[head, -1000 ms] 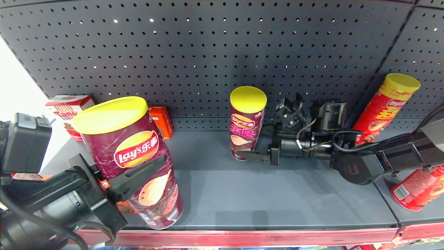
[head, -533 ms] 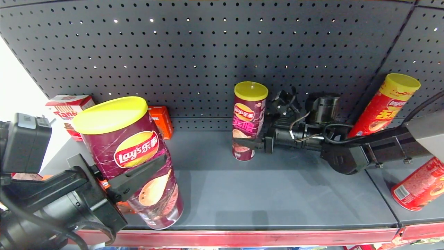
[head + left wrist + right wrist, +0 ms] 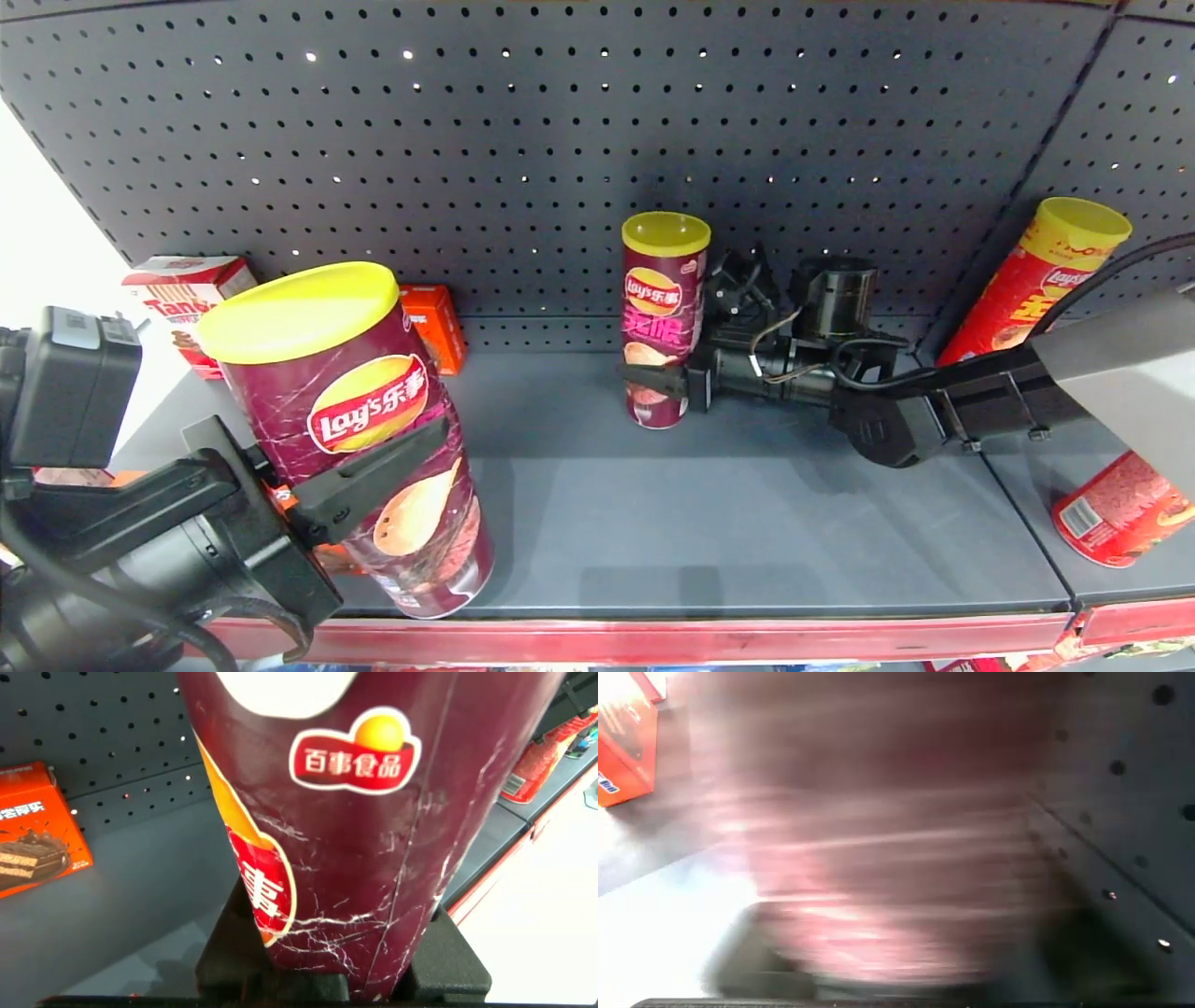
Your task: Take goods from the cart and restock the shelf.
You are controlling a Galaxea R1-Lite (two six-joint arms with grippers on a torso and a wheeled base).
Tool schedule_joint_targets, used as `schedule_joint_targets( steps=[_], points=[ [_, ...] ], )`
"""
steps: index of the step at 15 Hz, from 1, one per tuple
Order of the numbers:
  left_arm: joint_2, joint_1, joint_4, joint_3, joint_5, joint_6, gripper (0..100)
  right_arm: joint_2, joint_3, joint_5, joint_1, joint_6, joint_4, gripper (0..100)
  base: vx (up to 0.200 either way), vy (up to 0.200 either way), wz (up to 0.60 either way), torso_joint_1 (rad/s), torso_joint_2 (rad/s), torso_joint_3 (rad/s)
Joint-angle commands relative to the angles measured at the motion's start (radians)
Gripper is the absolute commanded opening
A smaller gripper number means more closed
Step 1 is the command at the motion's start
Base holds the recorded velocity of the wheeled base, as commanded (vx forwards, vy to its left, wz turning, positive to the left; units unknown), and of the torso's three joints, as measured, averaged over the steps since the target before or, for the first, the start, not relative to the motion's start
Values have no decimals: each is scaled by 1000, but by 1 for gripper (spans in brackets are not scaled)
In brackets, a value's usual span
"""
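A purple chip can point(image 3: 350, 425) with a yellow lid is held at the shelf's front left, my left gripper point(image 3: 369, 485) shut on its lower body; its purple wall point(image 3: 364, 840) shows close up in the left wrist view. A second purple can point(image 3: 658, 317) stands upright at the back of the grey shelf point(image 3: 728, 523), near the pegboard. My right gripper point(image 3: 658, 381) is closing on its lower part, reaching in from the right. In the right wrist view that can point(image 3: 896, 831) is a blurred purple mass.
A red-and-white box point(image 3: 182, 299) and an orange box point(image 3: 434, 327) sit at the back left. A red can point(image 3: 1046, 280) leans on the pegboard at the right and another red can point(image 3: 1120, 509) lies at the right edge. A red strip point(image 3: 653, 639) lines the shelf's front.
My right arm has pushed the second purple can back toward the pegboard and stood it straighter. The left gripper and its can have stayed where they were.
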Motion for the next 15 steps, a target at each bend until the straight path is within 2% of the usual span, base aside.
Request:
schedule_joint_targets(
  steps=[1,7,9,11,14,15],
  points=[
    [1,0,0,1,0,-1,0,1,1,-1,3,0,-1,0,0,0,0,0,0,0],
    [-2,2,0,3,1,-1,0,-59,56,17,4,-2,-4,0,0,0,0,0,0,0],
    [-2,14,0,4,0,1,0,-135,140,76,4,0,-27,0,0,0,0,0,0,0],
    [-2,14,0,3,0,-1,0,-198,226,85,12,1,-53,0,0,0,0,0,0,0],
    [-2,16,-2,1,0,1,0,-304,450,85,49,3,-180,0,0,0,0,0,0,0],
    [-2,16,-2,1,0,-1,0,-318,487,85,58,3,-206,0,0,0,0,0,0,0]
  ],
)
